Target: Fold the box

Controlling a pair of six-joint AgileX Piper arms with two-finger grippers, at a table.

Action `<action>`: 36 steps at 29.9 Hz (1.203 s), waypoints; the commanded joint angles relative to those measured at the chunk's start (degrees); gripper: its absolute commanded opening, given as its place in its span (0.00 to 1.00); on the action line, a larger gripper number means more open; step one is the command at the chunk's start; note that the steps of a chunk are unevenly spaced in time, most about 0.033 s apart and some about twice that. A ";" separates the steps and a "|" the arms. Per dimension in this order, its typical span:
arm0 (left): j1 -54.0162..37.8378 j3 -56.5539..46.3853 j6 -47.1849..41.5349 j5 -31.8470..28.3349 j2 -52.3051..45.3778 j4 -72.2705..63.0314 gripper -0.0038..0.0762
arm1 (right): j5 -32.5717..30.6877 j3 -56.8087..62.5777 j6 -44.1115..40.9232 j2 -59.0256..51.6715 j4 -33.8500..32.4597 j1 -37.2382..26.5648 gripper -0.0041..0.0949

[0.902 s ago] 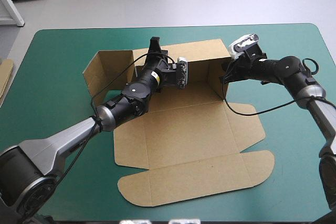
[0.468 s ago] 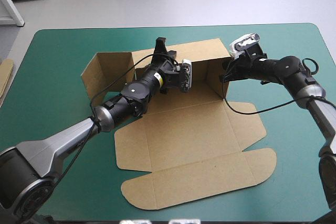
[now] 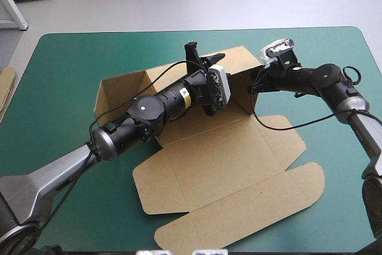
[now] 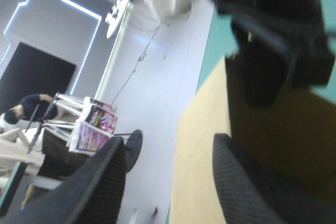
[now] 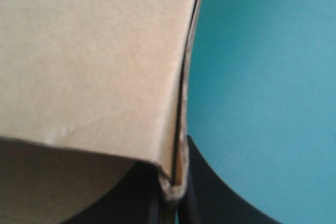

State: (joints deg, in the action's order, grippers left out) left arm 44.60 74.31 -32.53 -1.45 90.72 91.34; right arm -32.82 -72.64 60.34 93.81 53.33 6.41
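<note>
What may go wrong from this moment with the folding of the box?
1. The right gripper pinches the box only at one wall corner; the board may slip out or crease there.
2. The left gripper is open at the far wall, holding nothing, so this raised wall may fall back.

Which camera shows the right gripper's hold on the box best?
Right wrist view: the doubled wall edge of the box sits between the jaws of the right gripper. High view shows that gripper small at the far right corner; left wrist view shows blurred board and much of the room.
</note>
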 commanded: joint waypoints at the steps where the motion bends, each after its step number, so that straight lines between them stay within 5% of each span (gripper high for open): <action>1: 2.91 2.11 -7.88 -2.77 -3.50 -0.20 0.51 | 0.00 -1.60 0.29 -2.46 1.18 0.29 0.02; 7: 5.64 2.11 -10.43 -3.41 -3.54 -0.21 0.51 | 0.00 -1.60 -0.61 -2.46 0.54 0.29 0.02; 14: 1.39 2.11 -10.71 15.45 -6.34 -7.30 0.51 | 0.00 -1.60 -3.33 -2.46 -1.89 0.29 0.02; 24: -26.12 2.11 -18.89 16.02 -9.63 -10.23 0.51 | -0.35 -1.60 -5.86 -2.46 -2.31 0.17 0.02; 30: -43.29 2.11 -19.46 17.06 -9.63 -28.08 0.51 | -0.82 -1.60 -11.94 -2.46 -8.29 0.17 0.02; 36: -54.21 2.11 -6.76 22.79 -8.20 -45.05 0.51 | -0.70 -1.95 -13.92 -2.46 -9.64 0.17 0.02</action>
State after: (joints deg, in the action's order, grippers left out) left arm -6.66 74.41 -46.73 19.44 83.81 53.53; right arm -33.18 -73.19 48.07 93.65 44.37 6.79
